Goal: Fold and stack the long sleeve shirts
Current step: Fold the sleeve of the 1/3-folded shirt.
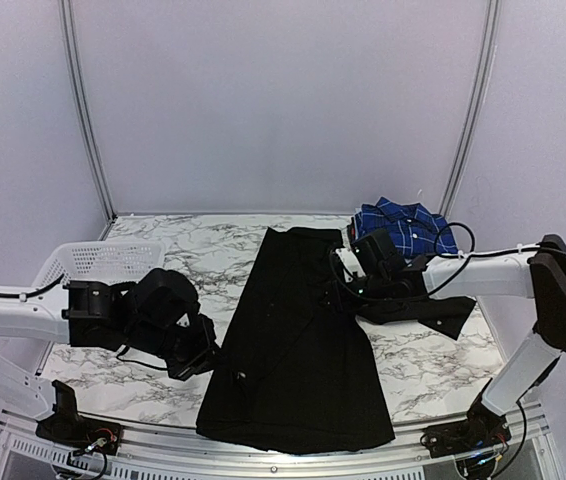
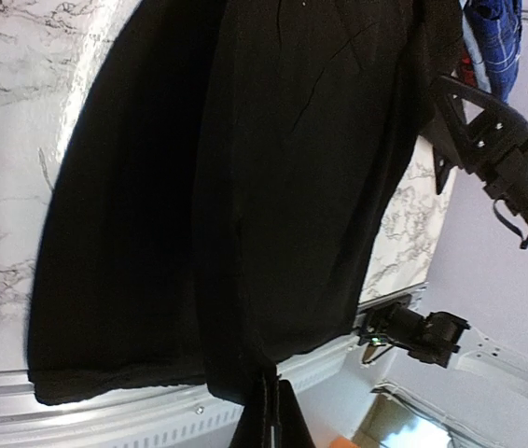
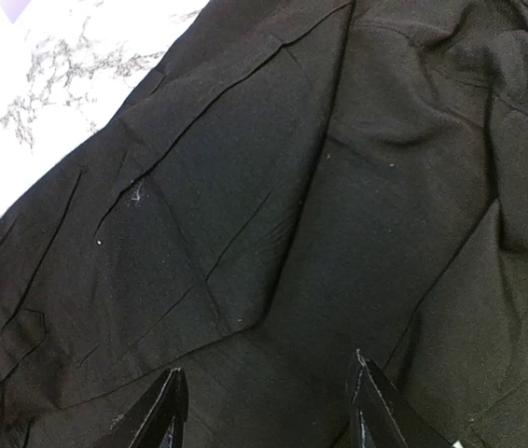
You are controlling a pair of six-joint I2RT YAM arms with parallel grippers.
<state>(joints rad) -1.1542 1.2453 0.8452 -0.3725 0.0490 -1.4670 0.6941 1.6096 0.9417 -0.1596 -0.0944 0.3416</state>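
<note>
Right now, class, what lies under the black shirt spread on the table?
The marble table shows on both sides of the black shirt, so the shirt rests on it. Whether anything else lies beneath cannot be seen, because the cloth covers that area.

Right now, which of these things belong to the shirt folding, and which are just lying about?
Part of the job:
black shirt, spread out in the middle
blue plaid shirt, at the back right

Just lying about:
white mesh basket, at the left
</note>
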